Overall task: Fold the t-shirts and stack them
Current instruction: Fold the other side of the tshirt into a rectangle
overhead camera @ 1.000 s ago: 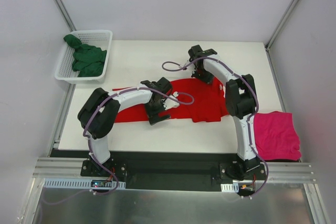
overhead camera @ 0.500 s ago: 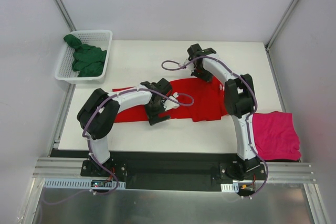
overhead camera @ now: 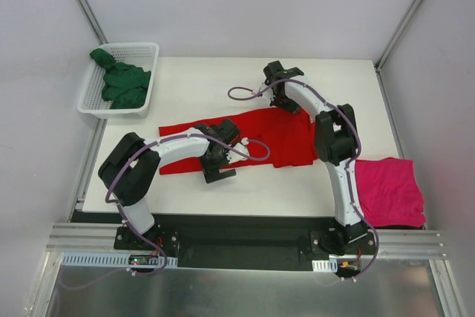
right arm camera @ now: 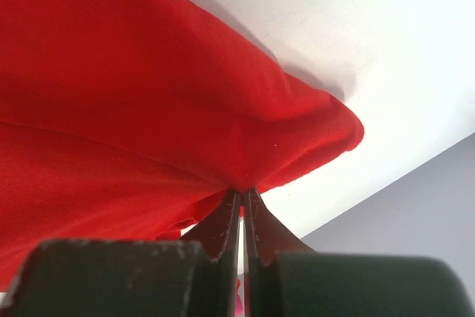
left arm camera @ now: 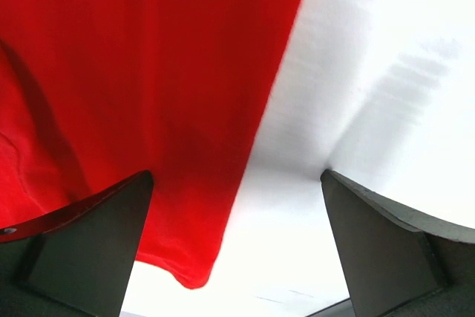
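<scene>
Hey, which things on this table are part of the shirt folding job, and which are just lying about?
Part of the job: red t-shirt, pinched by the right hand; pink t-shirt; green t-shirt; left hand, open over the red t-shirt's edge.
Just lying about: white basket, holding the green t-shirt; table.

I see the red t-shirt (right arm camera: 133, 94) as soft matt cloth; the white table (left arm camera: 371, 50) looks smooth, perhaps laminate.
</scene>
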Tool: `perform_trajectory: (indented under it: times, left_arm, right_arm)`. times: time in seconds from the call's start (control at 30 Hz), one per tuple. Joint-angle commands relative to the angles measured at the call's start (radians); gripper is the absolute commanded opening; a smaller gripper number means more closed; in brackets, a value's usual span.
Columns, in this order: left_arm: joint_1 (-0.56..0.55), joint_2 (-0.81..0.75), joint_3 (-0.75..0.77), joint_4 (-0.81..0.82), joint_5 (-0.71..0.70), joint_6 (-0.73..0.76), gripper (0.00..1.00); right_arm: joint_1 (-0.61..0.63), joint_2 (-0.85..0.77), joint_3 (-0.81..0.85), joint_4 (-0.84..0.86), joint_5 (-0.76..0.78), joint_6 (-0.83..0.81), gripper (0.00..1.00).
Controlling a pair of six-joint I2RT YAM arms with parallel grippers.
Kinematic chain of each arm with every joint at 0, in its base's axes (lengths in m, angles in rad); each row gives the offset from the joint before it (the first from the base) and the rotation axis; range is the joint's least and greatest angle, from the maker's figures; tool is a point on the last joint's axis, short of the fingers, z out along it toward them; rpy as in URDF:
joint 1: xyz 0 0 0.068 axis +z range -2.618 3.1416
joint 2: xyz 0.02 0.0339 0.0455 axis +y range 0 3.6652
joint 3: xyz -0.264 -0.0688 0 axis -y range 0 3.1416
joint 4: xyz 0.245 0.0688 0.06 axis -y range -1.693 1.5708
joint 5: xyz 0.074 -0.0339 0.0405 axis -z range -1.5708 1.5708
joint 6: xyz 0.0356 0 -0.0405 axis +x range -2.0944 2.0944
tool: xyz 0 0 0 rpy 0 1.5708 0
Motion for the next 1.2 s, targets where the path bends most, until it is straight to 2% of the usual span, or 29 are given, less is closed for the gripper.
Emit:
perform_trajectory:
  times: [0.0, 0.33, 0.87, 1.17]
  left_arm:
    - [-0.016, -0.035, -0.063, -0.037, -0.035, 0.008, 0.99]
    - [-0.024, -0.014, -0.063, -0.022, -0.022, -0.005, 0.99]
    - [-0.022, 0.085, -0.037, -0.033, 0.229, -0.006, 0.99]
    - [0.019, 0.155, 0.006, -0.029, 0.281, -0.026, 0.99]
  right_arm:
    - [0.0, 0.005, 0.065, 0.007, 0.045, -0.047, 0.01]
    - [0.003, 0.001, 0.059, 0.003, 0.05, -0.049, 0.01]
    - [0.003, -0.011, 0.037, -0.013, 0.051, -0.038, 0.01]
    - [0.008, -0.019, 0.036, -0.033, 0.036, -0.015, 0.01]
